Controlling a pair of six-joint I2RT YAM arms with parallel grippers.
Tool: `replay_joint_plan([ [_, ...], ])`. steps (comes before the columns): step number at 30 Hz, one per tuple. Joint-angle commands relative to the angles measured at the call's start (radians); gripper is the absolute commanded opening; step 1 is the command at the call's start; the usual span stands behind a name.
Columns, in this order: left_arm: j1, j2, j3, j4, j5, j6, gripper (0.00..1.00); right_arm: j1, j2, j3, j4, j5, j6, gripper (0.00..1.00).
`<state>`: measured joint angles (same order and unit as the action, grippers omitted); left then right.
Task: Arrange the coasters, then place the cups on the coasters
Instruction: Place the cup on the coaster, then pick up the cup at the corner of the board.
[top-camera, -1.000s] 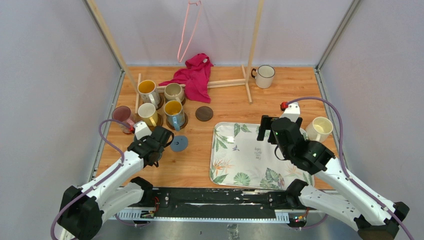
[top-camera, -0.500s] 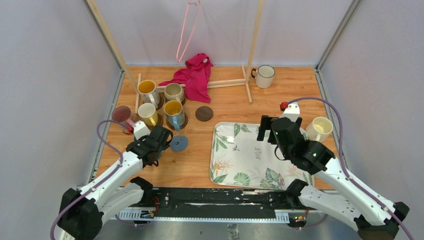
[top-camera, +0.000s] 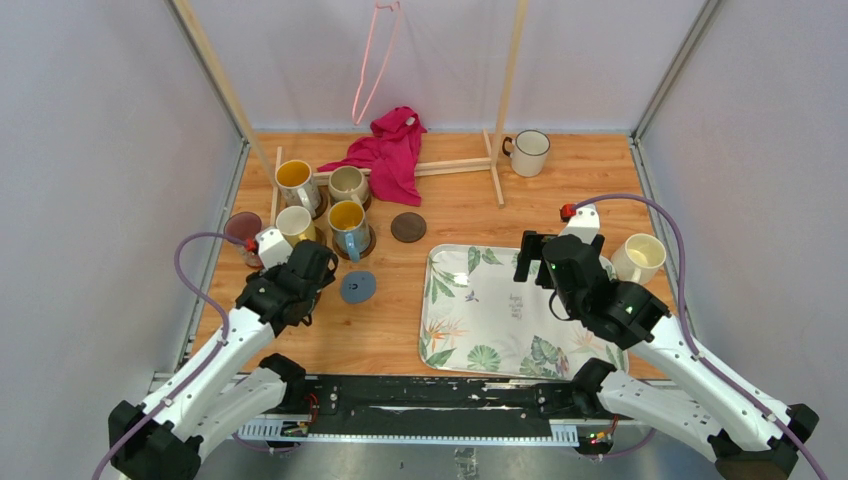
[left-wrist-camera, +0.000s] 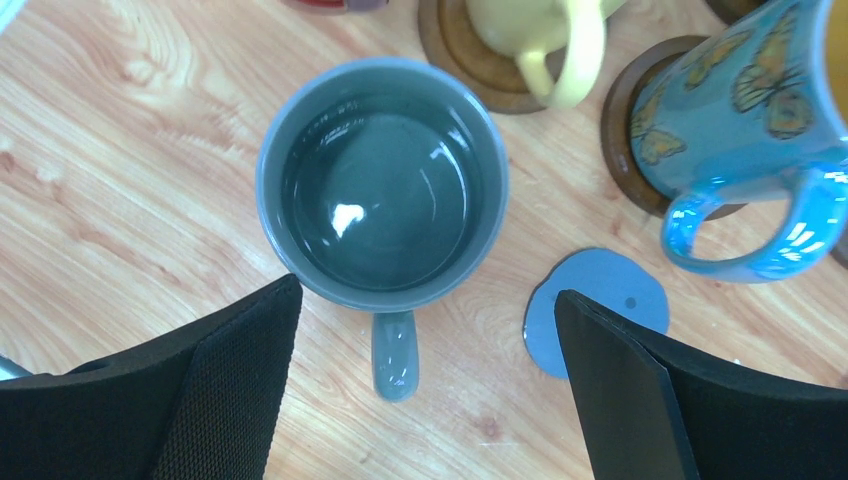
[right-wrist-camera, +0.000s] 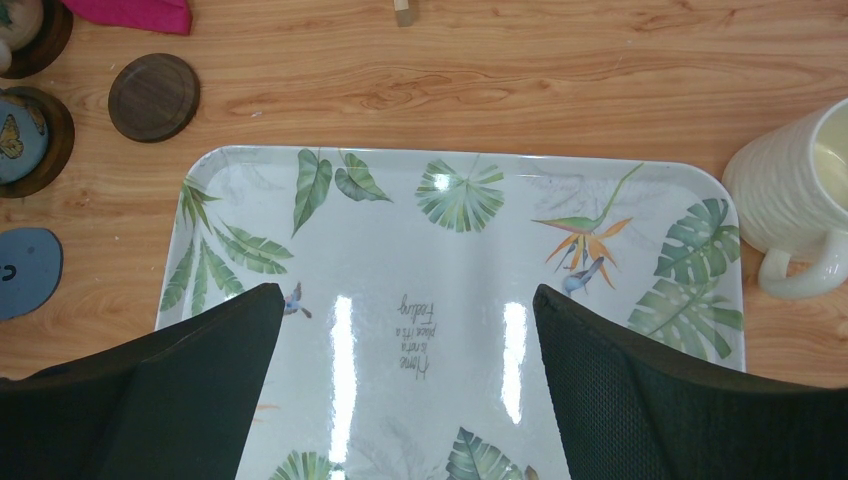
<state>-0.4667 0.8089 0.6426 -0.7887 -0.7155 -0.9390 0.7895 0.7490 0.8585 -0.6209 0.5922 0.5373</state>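
left claw (left-wrist-camera: 428, 295): spread wide, gripping nothing. You have one finger on each side of the grey mug, both clear of its wall.
grey mug (left-wrist-camera: 385, 185): upright, standing directly on the wood of the counter (top-camera: 460, 205), handle pointing back toward the wrist.
grey-blue coaster (left-wrist-camera: 600, 300): flat on the counter just beside the grey mug, near its handle but not touching. Its near edge is hidden behind the finger on that side.
butterfly mug (left-wrist-camera: 750, 110): blue, seated on a dark brown coaster (left-wrist-camera: 622, 130) just beyond the grey-blue coaster.
pale yellow mug (left-wrist-camera: 575, 60): on a brown disc (left-wrist-camera: 470, 60), just past the grey mug's far rim.
back row: orange-lined mug (top-camera: 294, 178) and beige mug (top-camera: 348, 183), each on a dark disc, beside the red cloth (top-camera: 390, 150).
maroon-pink mug (top-camera: 243, 228): at the left end of the cluster. You cannot tell what lies under it.
spare brown coaster (top-camera: 408, 227): alone on the wood, between the mug cluster and the tray.
right claw (right-wrist-camera: 405, 300): wide open, empty, hovering over the leaf-patterned tray (right-wrist-camera: 450, 250).
cream ribbed mug (right-wrist-camera: 800, 190): on the counter just beside the tray's right edge.
white mug (top-camera: 530, 152): dark-rimmed, at the far side of the counter by the foot of the wooden rack (top-camera: 495, 175), well apart from the others.
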Motion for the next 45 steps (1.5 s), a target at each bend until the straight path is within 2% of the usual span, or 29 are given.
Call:
replay_joint_plan([
  [1, 0.007, -0.018, 0.094, 0.001, -0.021, 0.119, 1.0, -0.019, 0.003, -0.003, 0.0, 0.01, 0.013, 1.0],
  [5, 0.007, -0.006, 0.144, 0.055, 0.073, 0.26, 1.0, -0.02, 0.021, -0.004, 0.0, 0.012, 0.036, 1.0],
  [11, 0.007, 0.024, 0.186, 0.183, 0.332, 0.459, 1.0, -0.028, 0.048, -0.007, 0.0, 0.014, 0.074, 1.0],
  [15, 0.004, 0.09, 0.24, 0.201, 0.47, 0.536, 1.0, -0.069, 0.072, -0.007, 0.0, -0.013, 0.089, 1.0],
  [18, -0.008, 0.131, 0.27, 0.215, 0.566, 0.581, 1.0, -0.158, 0.084, -0.012, -0.002, -0.068, 0.093, 1.0],
  [23, -0.06, 0.168, 0.329, 0.224, 0.67, 0.635, 1.0, -0.38, 0.095, -0.042, -0.002, -0.194, 0.1, 1.0],
  [30, -0.072, 0.197, 0.387, 0.21, 0.832, 0.698, 1.0, -0.555, 0.091, -0.121, 0.008, -0.188, 0.126, 1.0],
  [35, -0.091, 0.208, 0.399, 0.196, 0.846, 0.714, 1.0, -0.667, 0.094, -0.203, 0.039, -0.132, 0.163, 1.0],
  [41, -0.094, 0.205, 0.383, 0.199, 0.872, 0.705, 1.0, -0.725, 0.063, -0.298, 0.225, -0.031, 0.102, 1.0],
  [45, -0.095, 0.202, 0.372, 0.192, 0.855, 0.723, 1.0, -0.844, 0.101, -0.307, 0.328, -0.068, 0.025, 1.0],
])
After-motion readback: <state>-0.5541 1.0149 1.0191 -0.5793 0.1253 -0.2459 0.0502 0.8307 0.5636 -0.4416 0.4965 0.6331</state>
